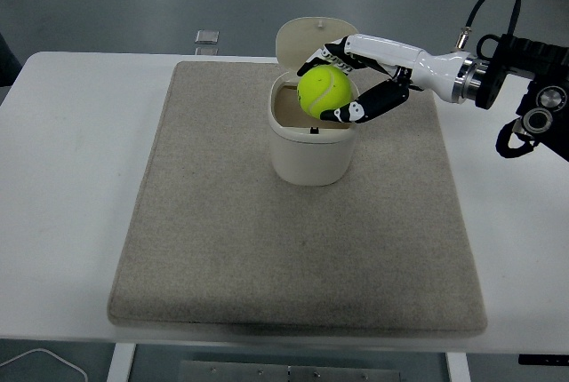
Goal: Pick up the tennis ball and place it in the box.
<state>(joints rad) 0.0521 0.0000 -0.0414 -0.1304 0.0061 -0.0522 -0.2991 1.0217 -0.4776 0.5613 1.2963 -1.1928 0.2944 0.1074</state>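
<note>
A yellow-green tennis ball (324, 91) sits in my right hand (340, 83), whose fingers curl around it from behind and below. The hand holds the ball just above the open mouth of a round cream box (312, 145). The box stands on the far middle of a grey mat (222, 240), with its hinged lid (307, 37) tipped up behind it. My right arm reaches in from the right edge. My left arm is out of view.
The mat lies on a white table (62, 160). A small grey square object (206, 37) lies on the table's far edge behind the mat. A white cable (40, 360) shows at the bottom left below the table.
</note>
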